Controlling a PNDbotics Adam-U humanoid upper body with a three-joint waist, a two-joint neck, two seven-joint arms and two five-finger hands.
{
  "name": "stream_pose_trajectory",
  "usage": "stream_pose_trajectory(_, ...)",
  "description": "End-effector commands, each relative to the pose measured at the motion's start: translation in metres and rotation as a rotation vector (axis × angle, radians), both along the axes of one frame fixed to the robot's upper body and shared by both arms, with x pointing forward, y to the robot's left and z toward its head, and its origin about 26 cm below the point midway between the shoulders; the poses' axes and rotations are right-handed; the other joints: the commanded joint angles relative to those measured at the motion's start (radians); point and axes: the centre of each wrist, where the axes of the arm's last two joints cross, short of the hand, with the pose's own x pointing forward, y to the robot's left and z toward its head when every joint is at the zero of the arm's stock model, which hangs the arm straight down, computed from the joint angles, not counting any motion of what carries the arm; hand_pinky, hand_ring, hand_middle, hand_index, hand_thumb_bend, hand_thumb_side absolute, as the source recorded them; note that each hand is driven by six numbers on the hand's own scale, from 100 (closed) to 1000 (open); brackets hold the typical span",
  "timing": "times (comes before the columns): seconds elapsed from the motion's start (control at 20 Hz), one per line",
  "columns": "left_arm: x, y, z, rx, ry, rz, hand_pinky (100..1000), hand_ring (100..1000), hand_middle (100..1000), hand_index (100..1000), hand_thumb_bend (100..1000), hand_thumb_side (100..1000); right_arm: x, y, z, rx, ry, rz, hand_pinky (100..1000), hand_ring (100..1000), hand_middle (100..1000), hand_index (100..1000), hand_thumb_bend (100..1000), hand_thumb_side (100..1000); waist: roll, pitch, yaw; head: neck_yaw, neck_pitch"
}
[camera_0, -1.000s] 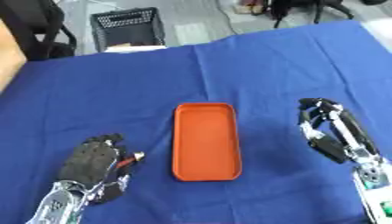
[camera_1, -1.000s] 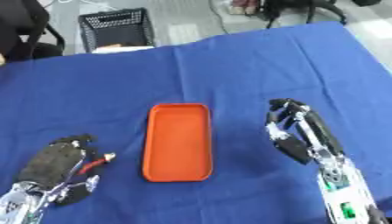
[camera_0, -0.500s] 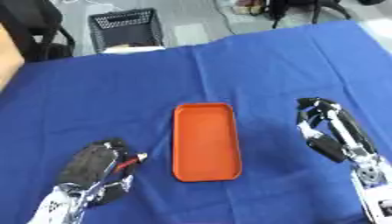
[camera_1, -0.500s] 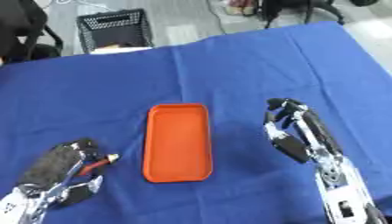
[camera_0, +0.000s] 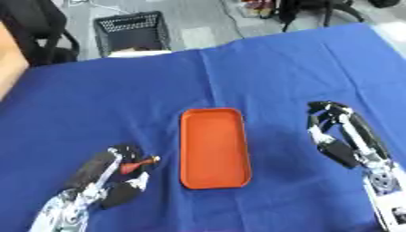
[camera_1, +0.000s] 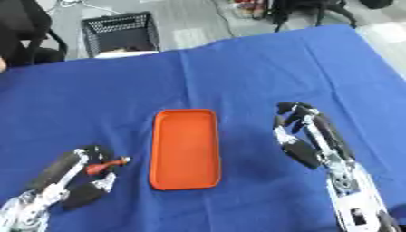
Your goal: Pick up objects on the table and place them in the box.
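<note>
An orange rectangular box (camera_0: 212, 147), shallow and with nothing in it, lies in the middle of the blue table. My left hand (camera_0: 107, 172) is at the lower left, fingers curled round a small red and orange object (camera_0: 136, 165) whose tip sticks out toward the box. My right hand (camera_0: 341, 136) hovers to the right of the box with its fingers loosely curled and holds nothing. Part of the small object is hidden by the left hand.
The blue cloth (camera_0: 95, 104) covers the whole table. Beyond its far edge a black mesh basket (camera_0: 131, 29) stands on the grey floor, with chair legs (camera_0: 317, 11) at the top right.
My left hand has moved slightly toward the box with the red object still in it. The right hand has hardly moved.
</note>
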Motion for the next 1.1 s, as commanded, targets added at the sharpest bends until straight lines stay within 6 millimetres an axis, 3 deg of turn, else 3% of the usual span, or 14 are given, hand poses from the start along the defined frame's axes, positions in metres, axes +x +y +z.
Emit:
stream_pose_trajectory(0.05,-0.001,0.003,-0.006,-0.035,0.05,0.014,929,756,728,473,100,503,0.002,-0.002,0.006,-0.011,-0.018,-0.002,492,591,689,845,100,695,-0.003,-0.002,-0.002,-0.014,-0.013)
stream_pose_trajectory(0.45,0.005,0.005,0.015,-0.04,-0.027,0.031,923,756,727,471,100,452,0.002,-0.002,0.006,-0.012,-0.015,0.0,492,592,689,845,100,690,-0.004,-0.003,0.0,-0.016,-0.013)
stream_pose_trajectory(1.1,0.026,-0.017,0.065,-0.058,-0.171,-0.094,915,757,728,468,100,376,0.002,-0.002,0.004,-0.016,-0.008,0.005,493,592,689,845,100,689,-0.003,-0.008,-0.002,-0.014,-0.011)
